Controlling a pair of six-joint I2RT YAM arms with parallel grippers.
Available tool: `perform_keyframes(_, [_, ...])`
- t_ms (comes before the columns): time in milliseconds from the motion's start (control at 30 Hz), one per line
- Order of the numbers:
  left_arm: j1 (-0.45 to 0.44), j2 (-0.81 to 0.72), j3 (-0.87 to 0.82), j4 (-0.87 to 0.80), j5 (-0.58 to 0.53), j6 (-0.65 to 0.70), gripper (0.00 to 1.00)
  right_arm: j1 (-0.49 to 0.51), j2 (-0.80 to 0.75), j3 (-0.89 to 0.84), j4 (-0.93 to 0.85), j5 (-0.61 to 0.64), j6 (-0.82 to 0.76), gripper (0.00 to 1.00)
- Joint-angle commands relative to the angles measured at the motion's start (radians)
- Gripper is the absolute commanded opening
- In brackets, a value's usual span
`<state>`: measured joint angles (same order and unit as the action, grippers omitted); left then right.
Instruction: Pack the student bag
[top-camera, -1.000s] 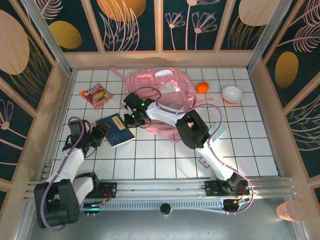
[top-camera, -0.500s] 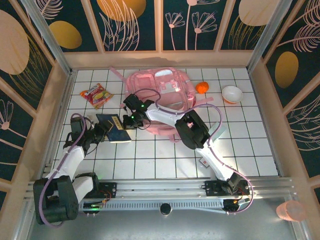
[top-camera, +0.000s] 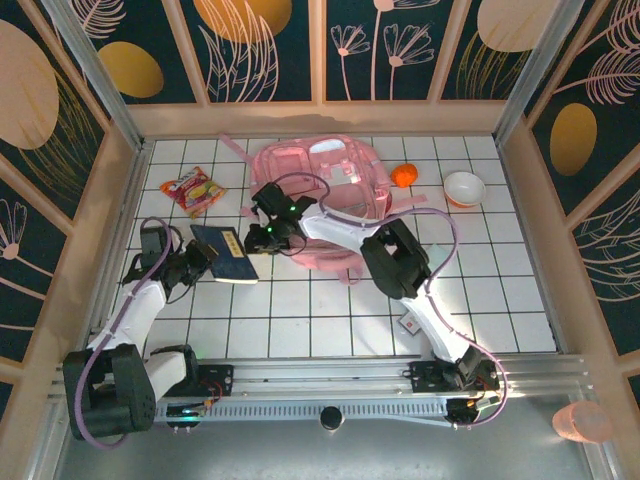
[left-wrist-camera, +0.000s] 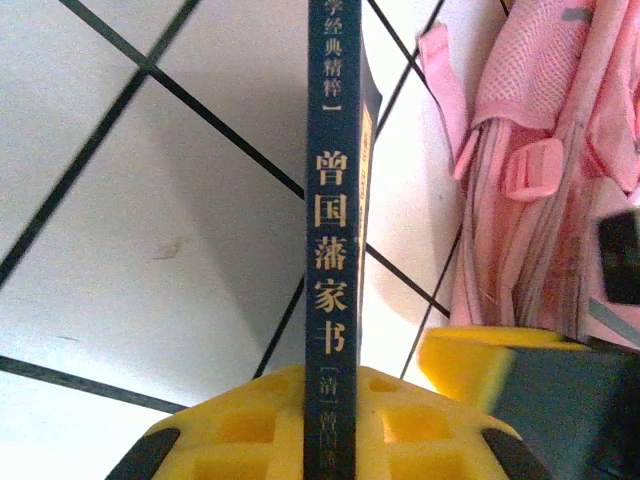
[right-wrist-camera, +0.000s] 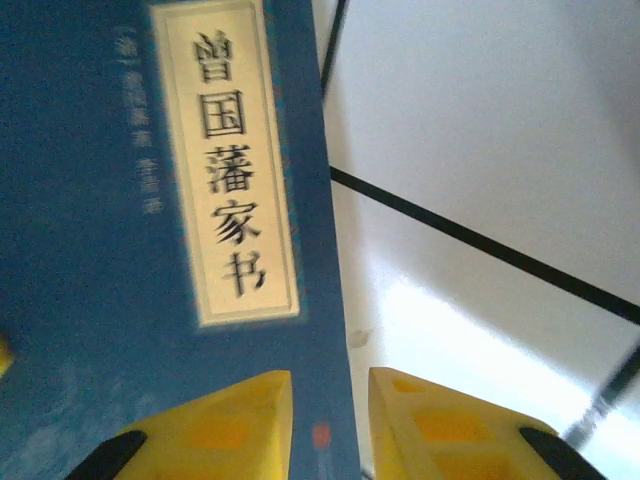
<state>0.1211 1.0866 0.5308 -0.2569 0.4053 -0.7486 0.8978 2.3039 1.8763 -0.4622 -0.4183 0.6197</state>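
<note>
The large soft pink fabric backpack (top-camera: 330, 170) lay at the upper centre of the overhead view on the white tiled table (top-camera: 330, 310). The right arm stretched across its lower left part, and whether its mouth stood open could not be told from above. Just to its lower left, the dark blue paperback book (top-camera: 232, 260) was just coming into the left gripper's hold. The left gripper (left-wrist-camera: 335, 420), open beside it a moment before, was closing its yellow fingers on the spine end. The right gripper (right-wrist-camera: 330, 420), earlier pinched shut, had eased its fingers slightly apart over the book's right edge and gripped nothing. The book, flat a second ago, appeared tipped up off the tiles. That probably left the carry into the bag to the left arm. The right arm itself stood in the way, between book and bag. Further out, a red snack packet (top-camera: 193, 190) at upper left and an orange fruit (top-camera: 403, 175) and white bowl (top-camera: 464, 187) at upper right remained unpacked.
</note>
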Motion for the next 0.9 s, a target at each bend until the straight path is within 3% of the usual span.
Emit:
perform_keyframes(0, [-0.003, -0.032, 0.082, -0.078, -0.080, 0.076, 0.07, -0.030, -0.155, -0.073, 0.117, 0.003, 0.023, 0.33])
perform_keyframes(133, [-0.003, -0.057, 0.167, -0.064, -0.066, 0.119, 0.01, -0.062, -0.307, -0.222, 0.227, 0.037, 0.052, 0.37])
perform_keyframes(333, [-0.056, -0.059, 0.286, 0.096, 0.116, 0.185, 0.00, -0.127, -0.589, -0.489, 0.392, 0.151, 0.081, 0.39])
perform_keyframes(567, [-0.118, -0.060, 0.286, 0.518, 0.356, 0.059, 0.00, -0.203, -0.901, -0.702, 0.491, 0.229, -0.052, 0.42])
perform_keyframes(700, [-0.203, -0.025, 0.293, 0.718, 0.497, 0.026, 0.04, -0.252, -1.029, -0.809, 0.581, 0.137, -0.098, 0.45])
perform_keyframes(867, [-0.267, 0.033, 0.263, 1.021, 0.553, -0.174, 0.05, -0.343, -1.105, -0.938, 0.847, -0.139, 0.009, 0.55])
